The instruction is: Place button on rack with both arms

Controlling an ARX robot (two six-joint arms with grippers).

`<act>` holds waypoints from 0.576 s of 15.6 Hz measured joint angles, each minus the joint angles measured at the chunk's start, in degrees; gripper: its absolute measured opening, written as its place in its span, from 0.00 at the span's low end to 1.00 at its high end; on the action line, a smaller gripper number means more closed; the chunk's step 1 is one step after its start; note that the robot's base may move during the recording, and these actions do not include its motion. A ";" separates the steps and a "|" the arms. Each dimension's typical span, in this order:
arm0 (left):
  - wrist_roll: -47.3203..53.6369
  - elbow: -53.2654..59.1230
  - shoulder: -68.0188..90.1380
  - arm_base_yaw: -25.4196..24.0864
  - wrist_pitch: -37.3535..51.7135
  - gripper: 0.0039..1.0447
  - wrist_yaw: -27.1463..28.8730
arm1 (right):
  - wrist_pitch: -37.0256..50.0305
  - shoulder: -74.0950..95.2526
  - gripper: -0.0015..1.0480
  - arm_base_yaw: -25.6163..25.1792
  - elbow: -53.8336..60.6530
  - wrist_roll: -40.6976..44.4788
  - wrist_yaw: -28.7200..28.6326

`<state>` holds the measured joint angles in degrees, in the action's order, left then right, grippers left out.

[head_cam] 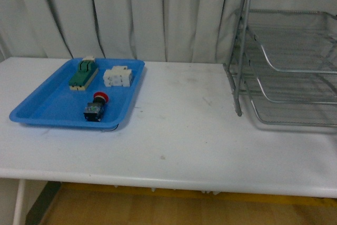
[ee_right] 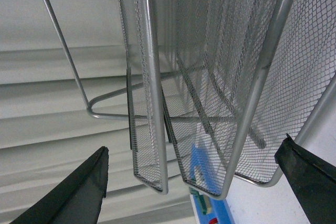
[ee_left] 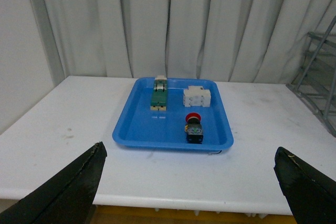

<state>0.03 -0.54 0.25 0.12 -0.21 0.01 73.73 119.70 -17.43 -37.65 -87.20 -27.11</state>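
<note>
The button [head_cam: 95, 107], red cap on a dark body, lies in the near part of a flat blue tray [head_cam: 42, 106] at the table's left. It also shows in the left wrist view [ee_left: 194, 128]. The silver wire rack [head_cam: 287, 56] stands at the table's right and fills the right wrist view [ee_right: 210, 77]. My left gripper [ee_left: 191, 187] is open and empty, well short of the tray, near the table's front edge. My right gripper [ee_right: 191, 187] is open and empty, close to the rack's mesh tiers. Neither arm shows in the front view.
In the blue tray lie a green-and-beige block [head_cam: 83, 74] and a white block [head_cam: 117, 76] behind the button. A white curtain [head_cam: 131, 9] hangs behind the white table [head_cam: 184, 130]. The blue tray shows through the mesh in the right wrist view [ee_right: 202, 182].
</note>
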 joint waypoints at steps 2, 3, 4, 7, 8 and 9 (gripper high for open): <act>0.00 0.00 0.00 0.00 0.00 0.94 0.00 | -0.13 4.52 0.94 -0.22 -2.43 4.76 -0.55; 0.00 0.00 0.00 0.00 0.00 0.94 0.00 | -0.17 5.14 0.94 -0.17 -2.97 5.07 -0.55; 0.00 0.00 0.00 0.00 0.00 0.94 0.00 | 0.00 5.60 0.94 -0.11 -3.69 5.73 -0.52; 0.00 0.00 0.00 0.00 0.02 0.94 0.00 | 0.00 7.43 0.94 0.57 -5.73 6.64 -0.33; 0.00 0.00 0.00 0.00 0.00 0.94 -0.02 | -0.02 7.78 0.94 0.59 -6.12 7.06 -0.33; 0.00 0.00 0.00 0.00 0.00 0.94 0.00 | -0.04 8.11 0.94 0.59 -6.27 7.32 -0.33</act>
<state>0.03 -0.54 0.25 0.12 -0.21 0.01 73.69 127.81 -16.84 -43.92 -79.88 -27.44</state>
